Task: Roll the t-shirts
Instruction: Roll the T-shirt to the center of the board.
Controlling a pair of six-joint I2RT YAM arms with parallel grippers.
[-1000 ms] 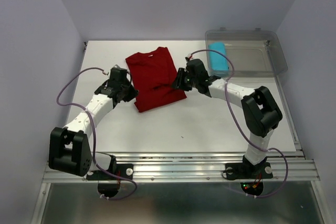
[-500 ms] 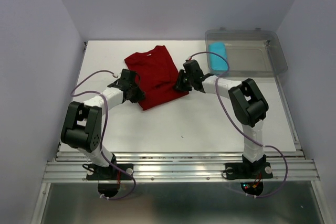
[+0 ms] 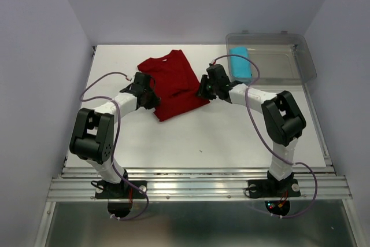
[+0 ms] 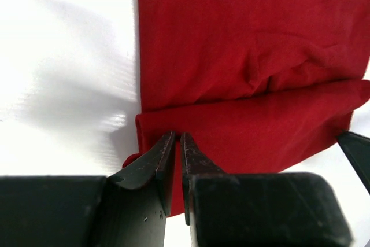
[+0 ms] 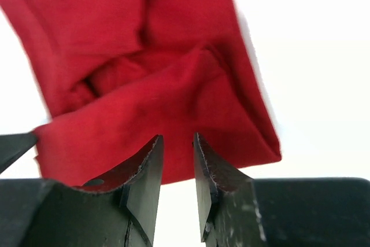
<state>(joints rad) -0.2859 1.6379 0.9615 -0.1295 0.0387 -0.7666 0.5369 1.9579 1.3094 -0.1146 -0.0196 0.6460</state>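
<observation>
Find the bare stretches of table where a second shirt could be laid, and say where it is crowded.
Free: the wide white strip of table between the red t-shirt and the arm bases. Crowded: the far edge, where both arms flank the shirt and the clear bin holds the blue roll.

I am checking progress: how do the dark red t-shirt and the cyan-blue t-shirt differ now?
The dark red cloth t-shirt lies mostly flat on the white table, its sides, sleeves and near hem folded over; the cyan-blue cloth t-shirt is a compact roll inside the clear plastic bin. The red one covers more area.
</observation>
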